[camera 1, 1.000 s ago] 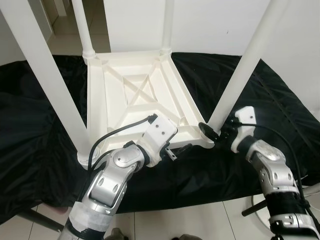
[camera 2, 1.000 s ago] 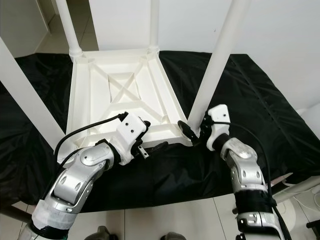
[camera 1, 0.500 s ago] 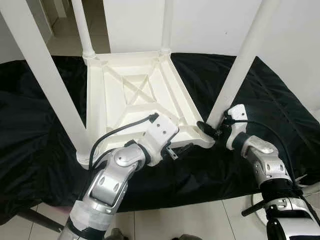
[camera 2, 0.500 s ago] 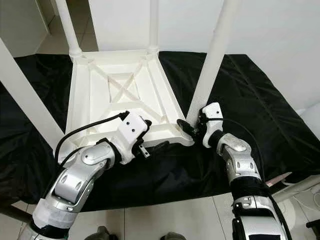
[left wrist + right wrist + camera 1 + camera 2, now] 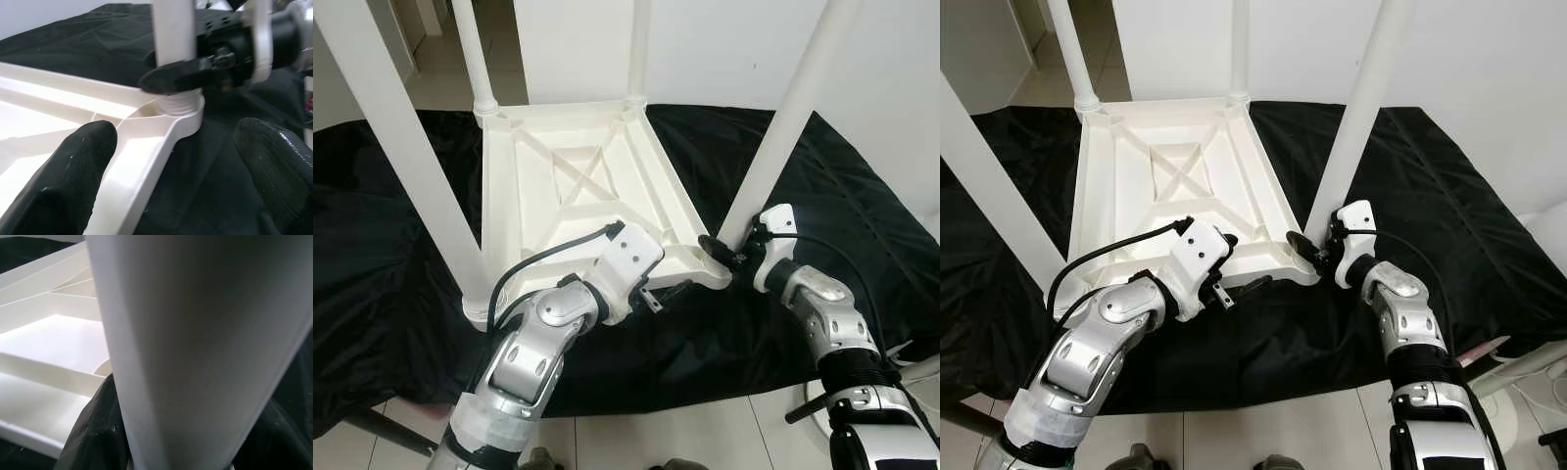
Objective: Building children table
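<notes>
A white plastic children's table [image 5: 578, 186] lies upside down on a black cloth, its legs pointing up. My right gripper [image 5: 729, 257] is at the base of the near right leg [image 5: 783, 127], where it enters the corner socket [image 5: 183, 105]. Its black fingers are shut around that leg; the right wrist view has the leg [image 5: 195, 347] pressed close between them. My left gripper [image 5: 668, 292] hovers open just before the table's near rim, left of that corner. Its two fingertips [image 5: 73, 171] stand wide apart, and the rim runs between them.
The black cloth [image 5: 382, 245] covers a raised work table under the children's table. Pale tiles [image 5: 685, 441] lie along its near edge, and a white wall stands behind. The other three legs rise at the far corners and the near left [image 5: 406, 166]. A white round base [image 5: 911, 377] sits at the right.
My right wrist has drawn in closer to the leg's base, and the leg stands slightly more upright. The left arm has stayed in place.
</notes>
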Robot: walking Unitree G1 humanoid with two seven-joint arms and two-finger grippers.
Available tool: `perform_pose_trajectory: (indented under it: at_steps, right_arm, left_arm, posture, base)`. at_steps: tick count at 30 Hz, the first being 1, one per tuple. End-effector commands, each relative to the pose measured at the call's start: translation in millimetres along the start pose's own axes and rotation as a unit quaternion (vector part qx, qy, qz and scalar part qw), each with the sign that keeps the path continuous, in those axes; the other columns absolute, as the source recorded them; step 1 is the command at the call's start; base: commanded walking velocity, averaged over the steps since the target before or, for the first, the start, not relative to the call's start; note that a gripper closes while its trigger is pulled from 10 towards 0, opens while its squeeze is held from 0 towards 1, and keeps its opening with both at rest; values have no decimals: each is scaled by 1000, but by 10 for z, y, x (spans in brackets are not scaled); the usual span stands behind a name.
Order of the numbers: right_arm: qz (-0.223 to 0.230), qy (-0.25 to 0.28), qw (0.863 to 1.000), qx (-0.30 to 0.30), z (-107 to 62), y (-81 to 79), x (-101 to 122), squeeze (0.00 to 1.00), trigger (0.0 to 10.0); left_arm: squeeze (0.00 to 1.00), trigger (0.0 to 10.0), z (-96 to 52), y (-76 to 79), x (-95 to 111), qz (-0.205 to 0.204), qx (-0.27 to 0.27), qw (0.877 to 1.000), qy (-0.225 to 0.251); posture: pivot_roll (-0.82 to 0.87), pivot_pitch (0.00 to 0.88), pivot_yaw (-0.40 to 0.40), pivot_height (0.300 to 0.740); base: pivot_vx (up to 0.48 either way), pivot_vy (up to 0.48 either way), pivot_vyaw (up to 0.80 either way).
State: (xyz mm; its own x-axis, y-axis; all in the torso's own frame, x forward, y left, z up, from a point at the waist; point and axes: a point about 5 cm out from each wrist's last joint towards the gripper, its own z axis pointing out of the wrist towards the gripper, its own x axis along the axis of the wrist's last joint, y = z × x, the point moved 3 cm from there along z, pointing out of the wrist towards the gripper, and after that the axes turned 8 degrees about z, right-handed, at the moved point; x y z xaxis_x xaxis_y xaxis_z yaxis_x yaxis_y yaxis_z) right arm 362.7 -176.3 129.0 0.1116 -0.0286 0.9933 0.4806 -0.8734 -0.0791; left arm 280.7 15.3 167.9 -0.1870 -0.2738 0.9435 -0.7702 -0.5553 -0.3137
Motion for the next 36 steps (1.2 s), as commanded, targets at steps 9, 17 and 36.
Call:
perform_pose_trajectory:
  at_steps: [9, 17, 36]
  right_arm:
    - [38, -4, 987, -153, -58, -150, -199, 0, 10000]
    - [95, 33, 959, -265, -2, -674, -232, 0, 10000]
    - [96, 65, 970, -212, -84, -723, -46, 1000, 10000]
  left_arm:
    - [0, 10000, -8, -5, -8, 0, 18, 1000, -5]
    - [0, 10000, 2, 12, 5, 1, 13, 1000, -3]
    - [0, 10000, -5, 31, 2, 2, 12, 1000, -3]
  posture:
    - [-75, 0, -29, 740]
    - [-77, 0, -25, 740]
    - [-74, 0, -28, 740]
  base:
    - [0, 0, 0]
    - [0, 0, 0]
    - [0, 0, 0]
